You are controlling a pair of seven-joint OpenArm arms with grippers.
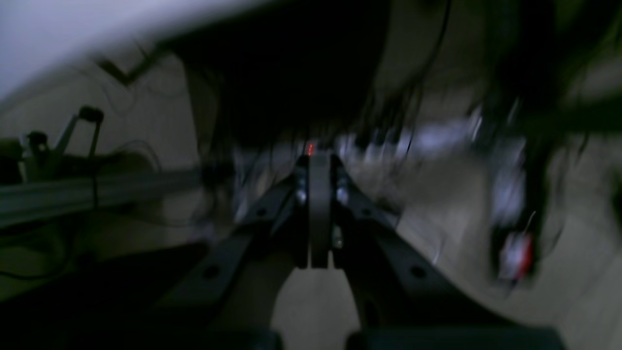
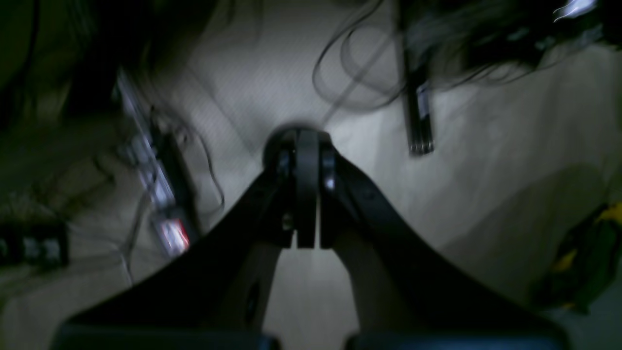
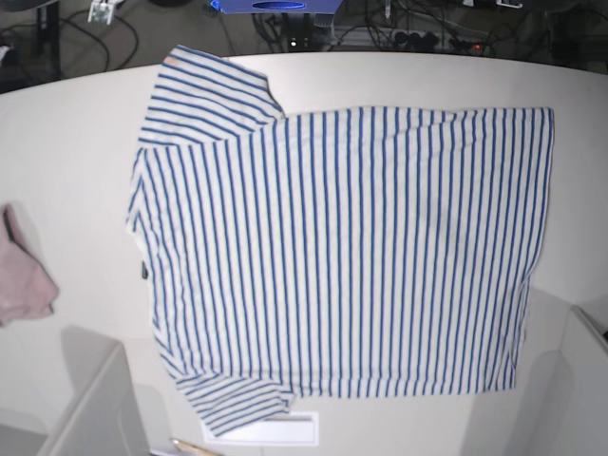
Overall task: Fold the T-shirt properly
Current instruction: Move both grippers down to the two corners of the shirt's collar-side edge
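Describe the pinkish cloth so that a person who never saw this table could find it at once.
Look at the pale table in the base view, where the striped T-shirt lies spread flat across the middle. The pinkish cloth sits crumpled at the left edge of the picture, apart from the shirt. It is plain and has no stripes.

Both pincers are matte black. The left pincer [image 1: 319, 214] has two flat fingers with small silver screws near the tips and round holes in the splayed side arms. The right pincer [image 2: 307, 194] looks the same, with broad curved black arms.
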